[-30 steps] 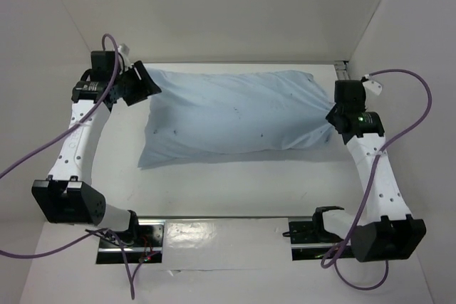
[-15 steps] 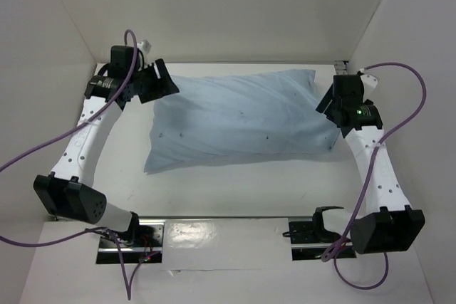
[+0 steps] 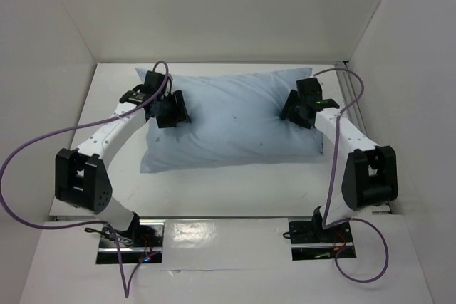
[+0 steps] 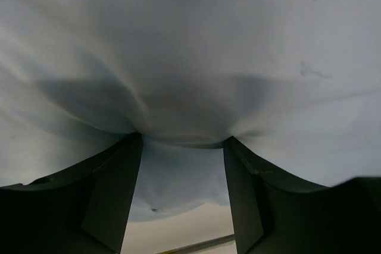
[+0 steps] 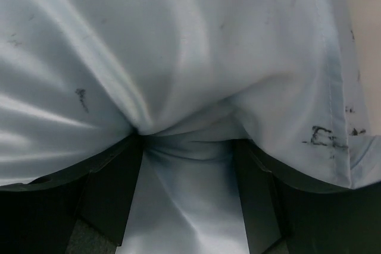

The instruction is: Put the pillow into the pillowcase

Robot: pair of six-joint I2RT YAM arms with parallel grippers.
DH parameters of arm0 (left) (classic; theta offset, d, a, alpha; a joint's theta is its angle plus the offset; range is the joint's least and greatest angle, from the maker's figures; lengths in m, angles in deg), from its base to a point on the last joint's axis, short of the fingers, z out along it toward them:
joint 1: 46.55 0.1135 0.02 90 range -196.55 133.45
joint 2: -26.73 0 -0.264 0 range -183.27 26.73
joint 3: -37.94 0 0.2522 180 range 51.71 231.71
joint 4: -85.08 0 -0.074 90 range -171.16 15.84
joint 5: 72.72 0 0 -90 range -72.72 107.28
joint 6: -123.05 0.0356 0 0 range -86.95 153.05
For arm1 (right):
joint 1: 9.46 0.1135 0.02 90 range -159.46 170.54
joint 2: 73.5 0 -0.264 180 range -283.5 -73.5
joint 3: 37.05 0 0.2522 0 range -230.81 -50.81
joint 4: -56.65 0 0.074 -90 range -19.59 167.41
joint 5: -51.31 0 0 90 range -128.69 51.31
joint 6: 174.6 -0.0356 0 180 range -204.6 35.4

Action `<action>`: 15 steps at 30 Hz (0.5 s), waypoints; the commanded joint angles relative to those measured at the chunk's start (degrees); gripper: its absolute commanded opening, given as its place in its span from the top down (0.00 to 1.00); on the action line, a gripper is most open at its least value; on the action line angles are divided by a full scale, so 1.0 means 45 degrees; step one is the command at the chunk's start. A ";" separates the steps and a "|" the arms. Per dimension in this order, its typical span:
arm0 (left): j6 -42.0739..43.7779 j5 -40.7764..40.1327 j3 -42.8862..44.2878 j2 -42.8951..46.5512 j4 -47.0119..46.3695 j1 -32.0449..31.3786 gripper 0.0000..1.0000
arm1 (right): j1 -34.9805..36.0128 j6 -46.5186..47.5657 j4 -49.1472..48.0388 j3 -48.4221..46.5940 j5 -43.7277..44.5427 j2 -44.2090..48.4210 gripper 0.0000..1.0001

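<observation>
The pale blue pillowcase (image 3: 235, 119) lies plump and full across the far half of the table. The pillow itself is hidden inside it. My left gripper (image 3: 173, 109) presses down on the case's left part, jaws apart. Up close, its dark fingers (image 4: 122, 182) dig their tips into the fabric (image 4: 196, 57), which bulges between them. My right gripper (image 3: 296, 108) presses on the right part the same way. There the speckled blue cloth (image 5: 178, 46) puckers into a fold between the spread fingers (image 5: 113, 188). Neither gripper (image 4: 183, 141) (image 5: 187, 141) pinches the cloth.
White walls close in the table on the left, back and right. A metal rail (image 3: 343, 76) runs along the right wall. Both arm bases sit on a shiny plate (image 3: 224, 236) at the near edge, with purple cables (image 3: 28, 154) looping beside the arms.
The right gripper has let go of the bunched right end and opened. Both arms have swung inward from the case's ends onto its top, and the case has settled flatter.
</observation>
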 commanded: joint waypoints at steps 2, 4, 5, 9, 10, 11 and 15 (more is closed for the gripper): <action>-0.0385 -0.0773 0.0455 -0.0360 -0.0572 0.0877 0.30 | 0.2248 -0.0648 -0.1463 -0.0780 -0.1790 -0.1177 0.30; -0.0231 -0.1084 0.1271 -0.0360 -0.0358 0.1112 0.30 | 0.2760 -0.0648 -0.1075 -0.1485 -0.1501 -0.1548 0.26; -0.0036 -0.1086 0.1586 -0.0360 -0.0220 0.1267 0.30 | 0.2917 -0.0648 -0.0821 -0.2146 -0.1208 -0.1550 0.25; 0.0863 -0.1630 0.3421 0.0264 0.0619 0.1386 0.17 | 0.2918 -0.0648 0.0780 -0.2816 0.1692 -0.0401 0.01; 0.1058 -0.1768 0.3792 0.0400 0.1066 0.1521 0.14 | 0.2783 -0.0648 0.1150 -0.3048 0.2439 0.0144 0.00; 0.1215 -0.1769 0.4512 0.0653 0.1283 0.1522 0.11 | 0.2665 -0.0764 0.1560 -0.3167 0.3220 0.0381 0.00; 0.1529 -0.1536 0.5359 0.1610 0.1754 0.1659 0.04 | 0.1709 -0.0882 0.3554 -0.3676 0.6330 0.1048 0.00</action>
